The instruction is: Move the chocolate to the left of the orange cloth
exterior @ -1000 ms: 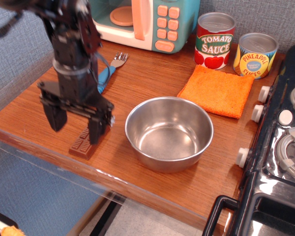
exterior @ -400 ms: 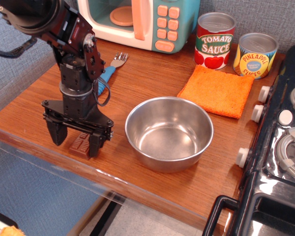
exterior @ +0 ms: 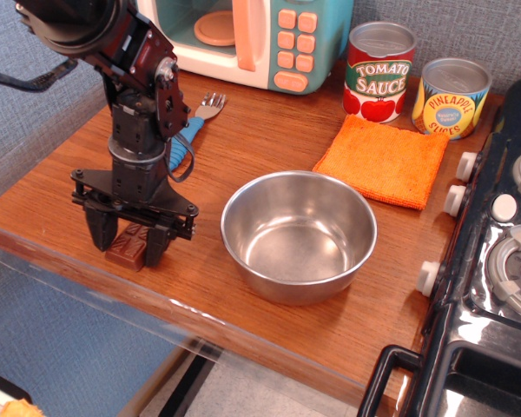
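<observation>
The chocolate, a small dark-brown segmented bar, lies on the wooden table near its front left edge. My gripper points straight down over it. One finger stands on each side of the bar, and the jaws have closed in against its sides. The bar still rests on the table. The orange cloth lies flat at the back right, in front of the two cans and far from the gripper.
A steel bowl stands just right of the gripper. A blue-handled fork lies behind the arm. A toy microwave, a tomato sauce can and a pineapple can line the back. A toy stove fills the right.
The gripper has come down. Its fingers have narrowed around the chocolate, which has slid a little to the left.
</observation>
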You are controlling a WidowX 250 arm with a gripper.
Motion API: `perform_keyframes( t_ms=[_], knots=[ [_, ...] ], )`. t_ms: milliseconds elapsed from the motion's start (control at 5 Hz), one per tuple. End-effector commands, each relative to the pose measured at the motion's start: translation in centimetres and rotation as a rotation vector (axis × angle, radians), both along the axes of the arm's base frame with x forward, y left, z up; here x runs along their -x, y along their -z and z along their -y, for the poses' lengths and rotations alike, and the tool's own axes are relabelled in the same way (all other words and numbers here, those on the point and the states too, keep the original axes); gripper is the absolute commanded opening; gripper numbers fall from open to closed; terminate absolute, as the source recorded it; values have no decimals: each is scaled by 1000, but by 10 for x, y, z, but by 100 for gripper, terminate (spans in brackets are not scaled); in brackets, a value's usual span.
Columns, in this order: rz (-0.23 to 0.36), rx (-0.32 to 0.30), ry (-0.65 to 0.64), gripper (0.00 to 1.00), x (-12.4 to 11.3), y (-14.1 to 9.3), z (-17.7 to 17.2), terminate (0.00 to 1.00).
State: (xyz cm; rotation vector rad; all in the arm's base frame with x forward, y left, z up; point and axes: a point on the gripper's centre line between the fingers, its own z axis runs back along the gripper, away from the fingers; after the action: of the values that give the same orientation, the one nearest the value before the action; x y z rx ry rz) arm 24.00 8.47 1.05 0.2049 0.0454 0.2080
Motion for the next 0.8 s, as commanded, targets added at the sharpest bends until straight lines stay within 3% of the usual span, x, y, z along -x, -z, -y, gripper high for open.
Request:
perform_keyframes(
  t_ms=[0, 200, 600],
  knots=[
    [28, -3, 2, 0, -5, -8, 2, 0],
    [62, 34, 12, 0, -8, -16, 3, 0],
    [231, 68, 123, 0, -54, -66, 26, 0]
  ],
)
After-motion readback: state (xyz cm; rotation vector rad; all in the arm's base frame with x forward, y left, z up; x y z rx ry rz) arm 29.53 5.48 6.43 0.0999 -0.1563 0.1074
